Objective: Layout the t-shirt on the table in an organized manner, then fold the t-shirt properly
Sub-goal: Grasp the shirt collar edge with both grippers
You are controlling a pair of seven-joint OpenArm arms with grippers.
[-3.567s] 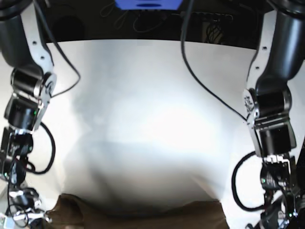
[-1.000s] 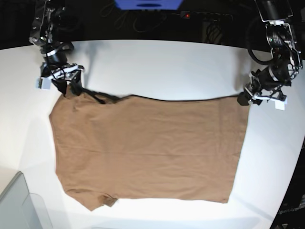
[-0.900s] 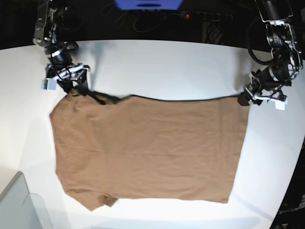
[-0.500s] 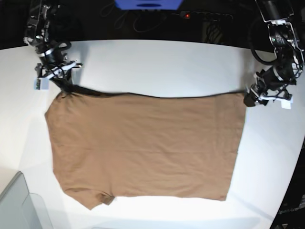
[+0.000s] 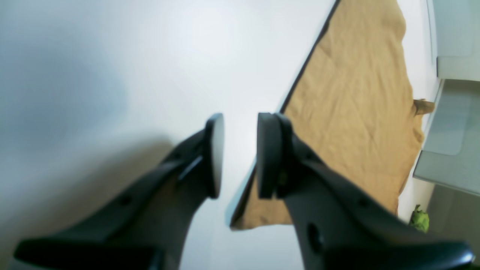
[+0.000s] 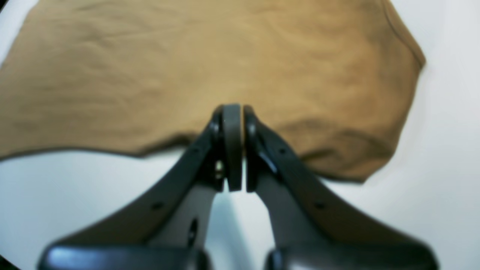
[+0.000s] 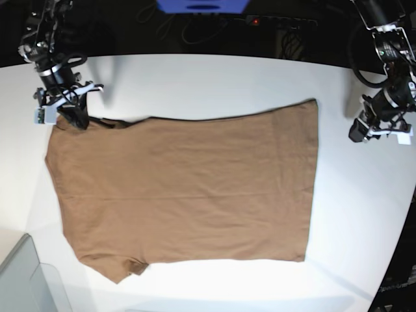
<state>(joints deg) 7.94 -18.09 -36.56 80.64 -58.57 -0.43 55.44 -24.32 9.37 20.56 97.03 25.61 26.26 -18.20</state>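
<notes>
Now, the t-shirt (image 7: 188, 188) lies spread flat on the white worktop (image 7: 214, 78), with its shoulder end at the right pincer (image 6: 232, 112) and its hem end toward the left pincer (image 5: 238, 150). The right pincer's jaws are pressed together with no gap. Its tips sit right over the shirt's edge by the shoulder, though the blur won't let me say whether any cloth is nipped between them. My read is that this corner is the anchor, kept there so the top edge runs straight. The left pincer's jaws stand apart with nothing between them and only bare worktop under the gap. In the base view the hem corner sits clear of it on its inward side. The layout looks about done, and the folding is not yet begun. A grey bin (image 7: 19, 279) waits beyond the shirt's far sleeve.
</notes>
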